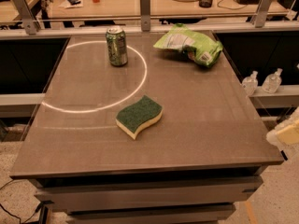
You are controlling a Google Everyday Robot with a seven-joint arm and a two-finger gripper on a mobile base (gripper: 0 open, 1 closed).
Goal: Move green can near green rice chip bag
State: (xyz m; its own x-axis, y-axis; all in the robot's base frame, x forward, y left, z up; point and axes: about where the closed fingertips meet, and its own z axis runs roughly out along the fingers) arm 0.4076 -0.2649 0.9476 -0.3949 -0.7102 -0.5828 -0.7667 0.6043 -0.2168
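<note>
The green can point(117, 46) stands upright at the table's back left, just inside the back rim of a white circle marked on the top. The green rice chip bag point(190, 44) lies crumpled at the back right, its white label facing up, about a can's height to the right of the can. My gripper is mostly out of view. Only a pale piece of it shows at the right edge, beside the table's right side, far from both things.
A green-topped yellow sponge point(139, 116) lies in the middle of the brown table point(210, 125). Two small clear bottles point(261, 82) stand on a ledge to the right. A railing with posts point(145, 3) runs along the back edge, with a cluttered desk behind.
</note>
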